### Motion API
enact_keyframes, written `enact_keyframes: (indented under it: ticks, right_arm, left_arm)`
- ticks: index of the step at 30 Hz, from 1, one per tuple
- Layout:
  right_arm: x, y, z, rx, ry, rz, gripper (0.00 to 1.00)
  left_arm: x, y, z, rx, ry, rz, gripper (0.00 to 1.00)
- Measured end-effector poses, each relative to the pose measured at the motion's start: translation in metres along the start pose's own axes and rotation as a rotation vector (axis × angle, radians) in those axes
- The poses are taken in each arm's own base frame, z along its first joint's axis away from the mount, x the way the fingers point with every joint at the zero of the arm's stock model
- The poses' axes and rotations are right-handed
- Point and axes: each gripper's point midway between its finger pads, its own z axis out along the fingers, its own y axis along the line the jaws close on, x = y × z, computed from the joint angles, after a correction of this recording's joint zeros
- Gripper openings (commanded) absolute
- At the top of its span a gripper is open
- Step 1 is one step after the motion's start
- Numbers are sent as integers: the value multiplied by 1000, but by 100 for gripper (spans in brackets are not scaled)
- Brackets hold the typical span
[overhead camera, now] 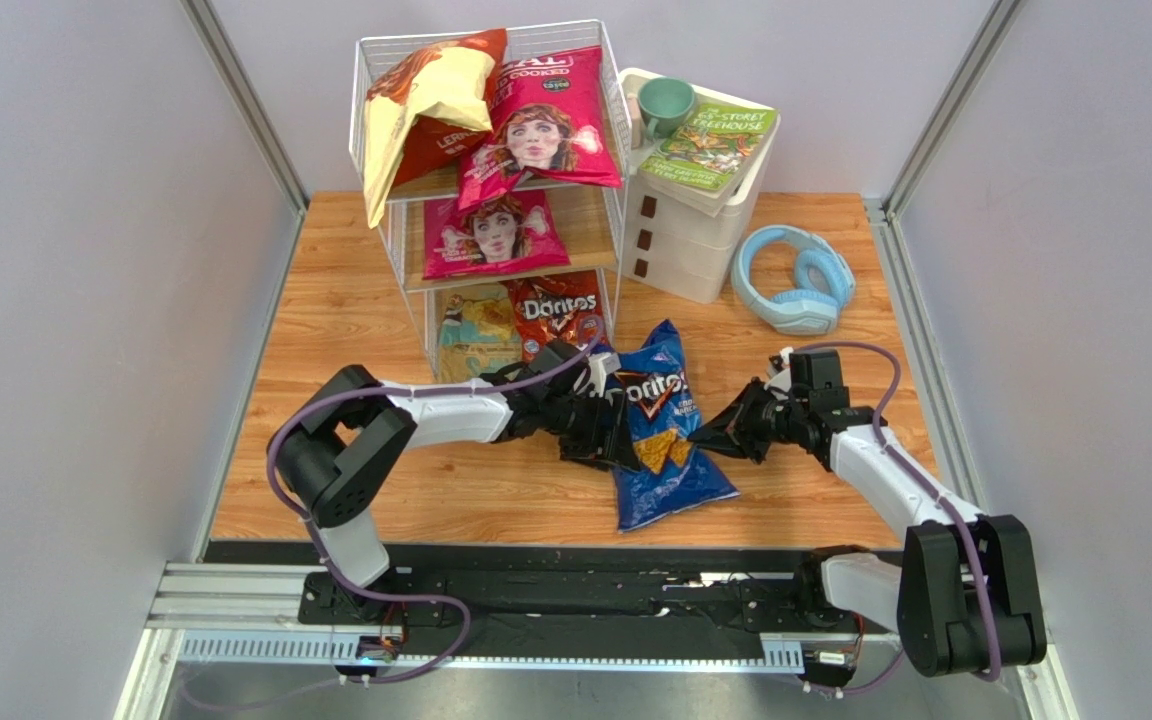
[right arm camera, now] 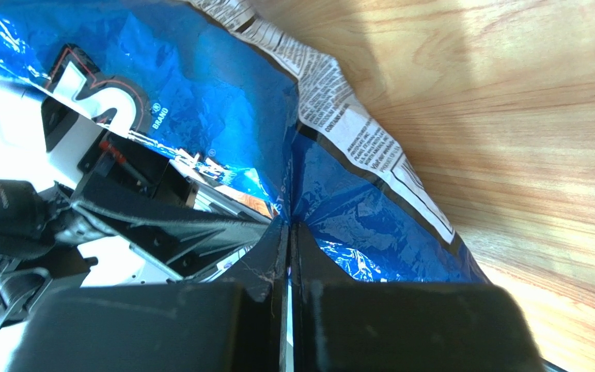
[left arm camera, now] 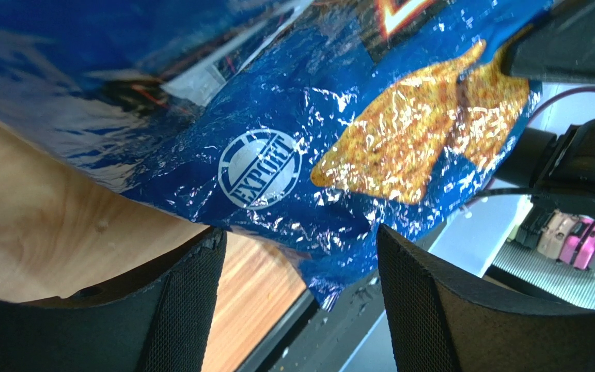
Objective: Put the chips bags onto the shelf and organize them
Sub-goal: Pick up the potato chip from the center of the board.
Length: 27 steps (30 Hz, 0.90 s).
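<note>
The blue Doritos bag [overhead camera: 657, 428] lies on the wooden table in front of the shelf [overhead camera: 591, 225]. My right gripper [overhead camera: 710, 435] is shut on the bag's right edge, and the foil [right arm camera: 200, 101] is pinched between its fingertips [right arm camera: 289, 225]. My left gripper [overhead camera: 605, 428] stands open at the bag's left side. The bag's lower edge [left arm camera: 316, 139] hangs just past its fingertips [left arm camera: 300, 240]. On the shelf's top tier sit an orange-and-cream bag [overhead camera: 425, 113] and a magenta bag [overhead camera: 552, 128]. Another magenta bag [overhead camera: 495, 236] is on the middle tier. Red Doritos [overhead camera: 557, 311] and a tan-and-teal bag [overhead camera: 477, 333] are on the bottom.
A white drawer unit [overhead camera: 695, 225] stands right of the shelf with a green book [overhead camera: 710, 146] and a green mug [overhead camera: 668, 105] on top. Blue headphones [overhead camera: 793, 278] lie at the back right. Grey walls close in both sides of the table.
</note>
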Motion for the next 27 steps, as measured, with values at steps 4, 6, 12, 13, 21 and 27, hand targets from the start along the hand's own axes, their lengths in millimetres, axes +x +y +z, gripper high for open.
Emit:
enact_keyframes:
  ticks: [4,6,12,13,21,27]
  right_arm:
    - [1,0,-1,-9,-4,-8,0]
    - [3,-1,-1,-11,-3,-6,0]
    - [7,-7,-1,-5,4,0,0]
    - [8,-8,-1,-4,5,1,0]
    - [14,-13,1,-3,28,13,0]
    - [15,-11,0,-13,34,10,0]
  left_arm:
    - [-3,3,8,6,-10,-7,75]
    - [-3,5,11,14,-16,-19,73]
    - [-6,4,14,47,-63,-42,72]
    - [-7,4,14,51,-69,-42,72]
    - [-6,10,23,58,-69,-65,28]
    - [-6,5,24,69,-61,-55,0]
